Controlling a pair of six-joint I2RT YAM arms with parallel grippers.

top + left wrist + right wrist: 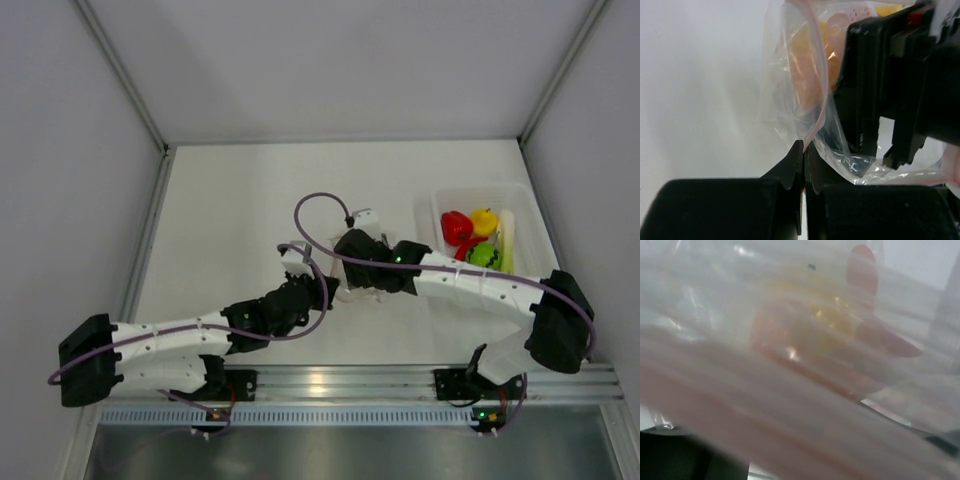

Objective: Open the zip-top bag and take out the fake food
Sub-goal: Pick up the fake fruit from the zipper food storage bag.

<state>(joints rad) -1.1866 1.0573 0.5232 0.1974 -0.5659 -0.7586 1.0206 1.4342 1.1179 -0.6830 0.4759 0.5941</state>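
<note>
The clear zip-top bag (pixel 790 100) hangs upright in the left wrist view, its pink zip strip (pixel 819 75) curving down its edge. My left gripper (pixel 805 150) is shut on that edge at the strip. Orange and yellow fake food (pixel 812 55) shows through the plastic. My right gripper (pixel 877 155) reaches in at the bag from the right, its black fingers (pixel 860 115) apart with light between them. In the right wrist view the bag's plastic (pixel 790 405) covers the lens and partly hides the fingers; orange pieces (pixel 805 325) and a red piece (pixel 862 270) show through. From above, both grippers (pixel 335 285) meet mid-table over the bag.
A translucent white tray (pixel 440 200) stands at the right of the table. It holds a red pepper (pixel 456 226), a yellow piece (pixel 485 221), a green ball (pixel 484 254) and a pale stalk (pixel 506 240). White walls enclose the table on three sides.
</note>
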